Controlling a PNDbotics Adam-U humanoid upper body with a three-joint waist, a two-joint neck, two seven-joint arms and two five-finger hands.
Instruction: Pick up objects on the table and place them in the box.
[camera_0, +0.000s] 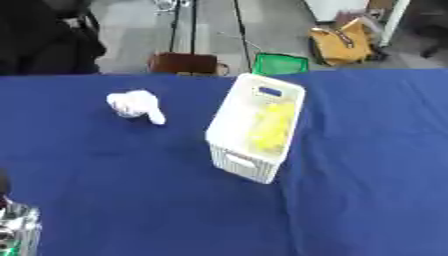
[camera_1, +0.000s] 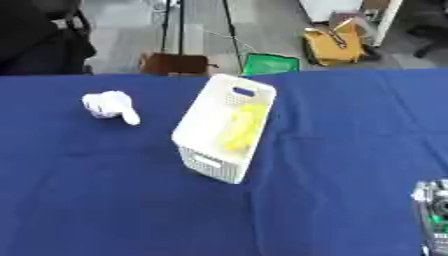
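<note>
- My left hand (camera_0: 16, 230) shows only as a sliver at the lower left corner of the left eye view, silver and dark with a touch of green; I cannot tell how its fingers stand.
- Further in, on the left part of the blue table (camera_0: 114, 190), lies a white object (camera_0: 136, 105), lumpy with a narrow end pointing down and to the right. It rests on the cloth on its own, well apart from my hand and clear of the box.
- Near the middle stands the white box (camera_0: 255, 127), a perforated basket with handle slots at its ends, set askew on the table with its long side running away from me.
- Inside the box lies something yellow (camera_0: 269, 127), stretched along its length; I cannot make out what it is.
- My right hand (camera_1: 434, 212) shows only at the lower right edge of the right eye view, a silver and dark part with green on it; whether its fingers are released or clenched I cannot tell.
</note>
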